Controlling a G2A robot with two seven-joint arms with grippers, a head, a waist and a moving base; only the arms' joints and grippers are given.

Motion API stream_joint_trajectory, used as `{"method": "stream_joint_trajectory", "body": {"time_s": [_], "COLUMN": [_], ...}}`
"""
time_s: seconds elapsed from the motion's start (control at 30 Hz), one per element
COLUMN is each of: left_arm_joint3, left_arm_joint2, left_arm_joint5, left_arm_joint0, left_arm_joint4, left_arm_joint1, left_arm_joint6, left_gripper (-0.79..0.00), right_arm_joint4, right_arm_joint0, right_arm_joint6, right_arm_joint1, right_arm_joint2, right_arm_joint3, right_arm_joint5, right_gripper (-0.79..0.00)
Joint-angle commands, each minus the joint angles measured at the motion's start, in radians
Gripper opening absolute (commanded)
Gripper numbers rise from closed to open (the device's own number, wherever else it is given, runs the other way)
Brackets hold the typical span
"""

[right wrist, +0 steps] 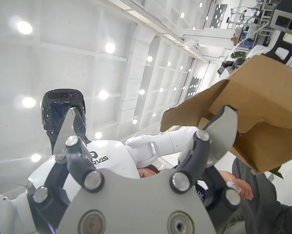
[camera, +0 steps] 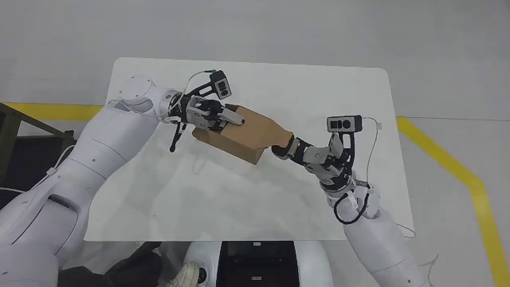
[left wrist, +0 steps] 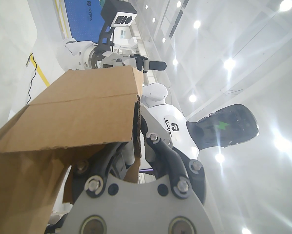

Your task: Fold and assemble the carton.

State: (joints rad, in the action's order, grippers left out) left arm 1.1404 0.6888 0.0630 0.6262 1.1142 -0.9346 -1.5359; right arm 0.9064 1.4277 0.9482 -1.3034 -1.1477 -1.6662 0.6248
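- brown corrugated card forms the carton [camera: 243, 131], which is held over the white bench [camera: 239, 207], slung between the two arms near the bench's middle.
- the left claw [camera: 225, 116] is closed on the carton's wall at one end. the raw card edge is seen running between its finger links, so the box is judged to be anchored there while the other end is worked.
- the right claw [right wrist: 149, 115] is spread wide and grips nothing. one finger [right wrist: 221, 127] is tucked into the open end, under a loose flap [right wrist: 185, 113].
- that placement is judged to serve the fold: the flap can be pushed inward against the left claw's hold.
- the end is not yet shut, so assembly is judged to be partway.
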Motion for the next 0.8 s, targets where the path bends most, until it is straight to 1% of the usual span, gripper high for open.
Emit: {"method": "stream_joint_trajectory", "body": {"time_s": [0.0, 0.2, 0.27, 0.37, 0.5, 0.57, 0.67, 0.77], "left_arm_joint3": [-0.001, 0.000, 0.001, 0.002, 0.005, 0.008, 0.011, 0.013], "left_arm_joint2": [0.000, -0.001, -0.002, -0.001, 0.001, 0.001, -0.001, -0.003], "left_arm_joint5": [0.000, 0.000, 0.001, 0.002, 0.002, 0.002, -0.002, -0.004], "left_arm_joint0": [0.000, 0.001, 0.001, 0.002, 0.004, 0.005, 0.006, 0.006], "left_arm_joint4": [-0.001, -0.007, -0.009, -0.008, -0.006, -0.005, -0.008, -0.011], "left_arm_joint1": [0.000, 0.000, 0.000, 0.000, 0.003, 0.004, 0.005, 0.007], "left_arm_joint6": [0.000, 0.000, 0.000, 0.000, 0.000, 0.000, 0.000, 0.000], "left_gripper": [-0.785, -0.785, -0.785, -0.785, -0.785, -0.785, -0.785, -0.785], "right_arm_joint4": [0.002, -0.033, -0.082, -0.183, -0.373, -0.499, -0.691, -0.845], "right_arm_joint0": [0.017, 0.035, 0.037, 0.039, 0.035, 0.032, 0.021, 0.003], "right_arm_joint6": [0.002, -0.008, -0.031, -0.095, -0.186, -0.244, -0.326, -0.360], "right_arm_joint1": [0.003, 0.008, 0.008, 0.008, 0.008, 0.008, 0.007, 0.007], "right_arm_joint2": [-0.021, -0.062, -0.076, -0.099, -0.135, -0.166, -0.194, -0.200], "right_arm_joint3": [-0.016, -0.058, -0.072, -0.089, -0.098, -0.096, -0.105, -0.124], "right_arm_joint5": [0.001, 0.031, 0.058, 0.100, 0.145, 0.165, 0.154, 0.131], "right_gripper": [0.000, 0.000, 0.000, 0.000, 0.000, 0.000, 0.000, 0.000]}}
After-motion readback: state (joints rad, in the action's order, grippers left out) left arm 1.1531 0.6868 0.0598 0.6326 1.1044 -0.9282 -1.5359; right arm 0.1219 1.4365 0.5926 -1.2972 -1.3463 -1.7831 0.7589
